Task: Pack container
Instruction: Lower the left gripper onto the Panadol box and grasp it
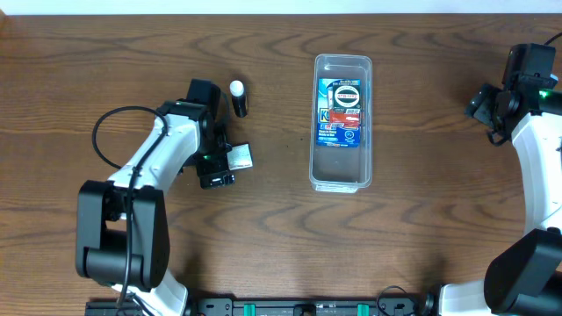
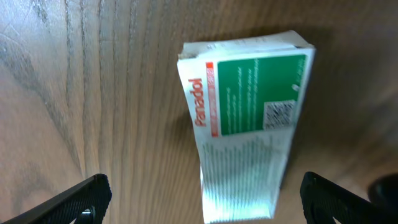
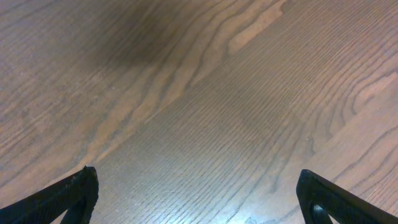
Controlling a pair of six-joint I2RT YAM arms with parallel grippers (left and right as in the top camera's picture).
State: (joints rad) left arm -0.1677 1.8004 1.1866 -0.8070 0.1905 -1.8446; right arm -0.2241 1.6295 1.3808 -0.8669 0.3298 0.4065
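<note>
The clear plastic container (image 1: 342, 123) stands upright in the middle of the table with a blue snack box (image 1: 340, 111) lying inside it. A small white and green Panadol box (image 1: 239, 157) lies on the table left of the container; it also shows in the left wrist view (image 2: 245, 124). My left gripper (image 1: 219, 165) is open, its fingers (image 2: 199, 196) on either side of the box without touching it. A small black tube with a white cap (image 1: 238, 96) lies beyond the left gripper. My right gripper (image 1: 481, 104) is open and empty at the far right, over bare wood (image 3: 199, 124).
The table's back edge runs along the top of the overhead view. A black cable (image 1: 110, 132) loops beside the left arm.
</note>
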